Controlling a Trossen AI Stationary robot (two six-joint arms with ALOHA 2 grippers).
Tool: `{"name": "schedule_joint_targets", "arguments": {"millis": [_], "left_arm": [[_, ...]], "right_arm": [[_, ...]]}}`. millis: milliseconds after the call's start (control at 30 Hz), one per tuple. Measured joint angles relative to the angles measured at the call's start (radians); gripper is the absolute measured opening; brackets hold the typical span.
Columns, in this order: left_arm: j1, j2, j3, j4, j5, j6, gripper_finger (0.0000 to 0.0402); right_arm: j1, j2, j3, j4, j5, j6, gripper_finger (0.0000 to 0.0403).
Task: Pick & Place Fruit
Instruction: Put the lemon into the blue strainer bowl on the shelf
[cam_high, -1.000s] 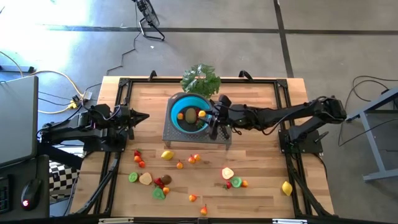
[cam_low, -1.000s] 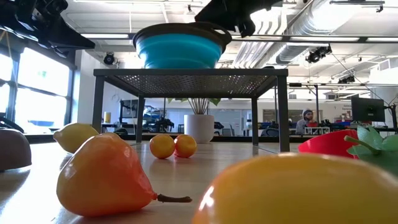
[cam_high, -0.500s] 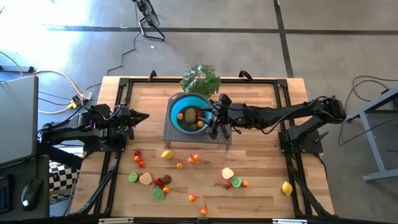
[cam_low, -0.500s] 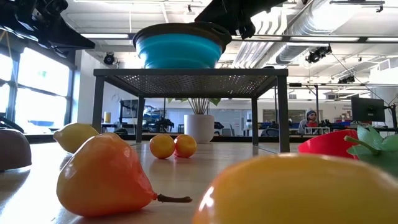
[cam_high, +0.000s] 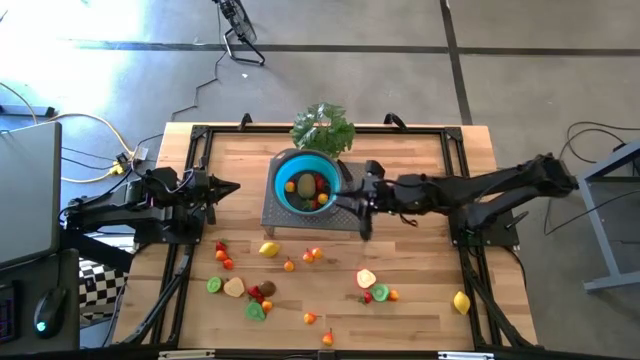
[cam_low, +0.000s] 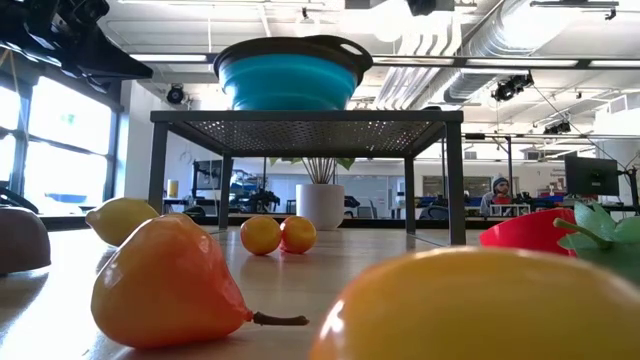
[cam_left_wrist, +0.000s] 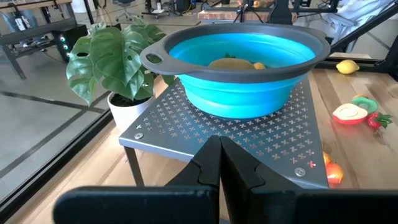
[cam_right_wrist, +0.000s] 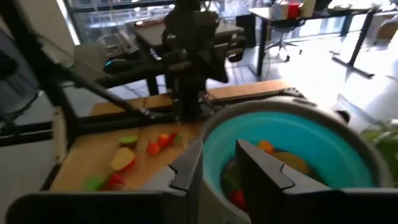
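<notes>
1. My right gripper (cam_high: 352, 195) hovers just beside the rim of the round blue collapsible bowl (cam_high: 305, 180), fingers slightly parted, holding nothing.
2. The bowl sits on a grey perforated metal stand (cam_high: 280, 214) and holds several small toy fruits (cam_high: 312, 189).
3. More small toy fruits and slices (cam_high: 290, 264) lie scattered on the wooden table (cam_high: 420, 260).
4. My left gripper (cam_high: 232, 187) waits at the table's left side, fingers closed, empty.
</notes>
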Motion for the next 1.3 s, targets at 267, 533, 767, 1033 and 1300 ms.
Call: {"name": "schedule_joint_targets", "arguments": {"millis": [267, 533, 767, 1033, 1300], "left_arm": [[0.0, 0.0, 0.0, 0.0, 0.0, 0.0, 0.0], [0.0, 0.0, 0.0, 0.001, 0.0, 0.0, 0.0], [0.0, 0.0, 0.0, 0.0, 0.0, 0.0, 0.0], [0.0, 0.0, 0.0, 0.0, 0.0, 0.0, 0.0], [0.0, 0.0, 0.0, 0.0, 0.0, 0.0, 0.0]], "right_arm": [[0.108, -0.073, 0.001, -0.211, -0.023, 0.219, 0.004], [0.203, -0.063, 0.0, -0.338, -0.037, 0.413, 0.0016], [0.253, -0.059, 0.0, -0.415, -0.04, 0.543, 0.0004], [0.291, -0.058, 0.0, -0.647, -0.04, 0.847, 0.0003], [0.329, -0.058, 0.0, -0.748, -0.037, 0.937, 0.0003]]}}
